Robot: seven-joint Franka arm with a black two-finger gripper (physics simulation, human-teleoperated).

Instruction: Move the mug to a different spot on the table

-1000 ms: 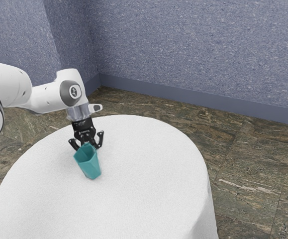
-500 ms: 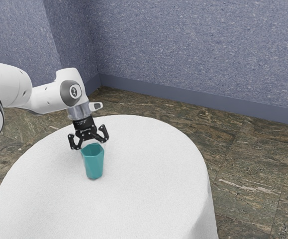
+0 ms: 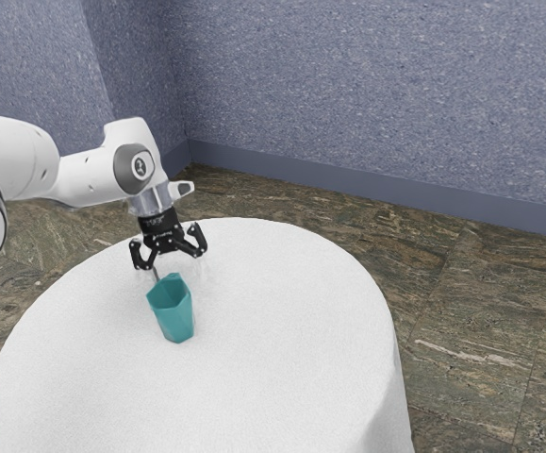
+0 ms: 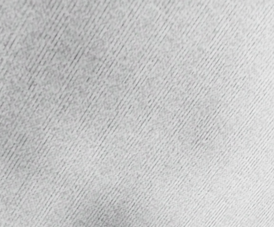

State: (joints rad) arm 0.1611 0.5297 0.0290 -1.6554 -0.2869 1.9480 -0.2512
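A teal faceted mug (image 3: pixel 172 310) stands on the round white-clothed table (image 3: pixel 282 359), left of its middle, leaning slightly toward the exterior view's left. My black gripper (image 3: pixel 171 261) hangs open a short way above the mug's rim, its fingers spread and touching nothing. The white arm comes in from the exterior view's left. In the wrist view the white tablecloth (image 4: pixel 137 113) lies under my hand.
The table's edge curves round well away from the mug on the exterior view's left. White cloth stretches wide to the right and front of the mug. Blue walls and a stone-patterned floor (image 3: pixel 480 283) lie beyond the table.
The fingers were around the mug's rim a second ago; they spread apart and my hand rose clear. The mug stays on the cloth, having shifted its lean slightly.
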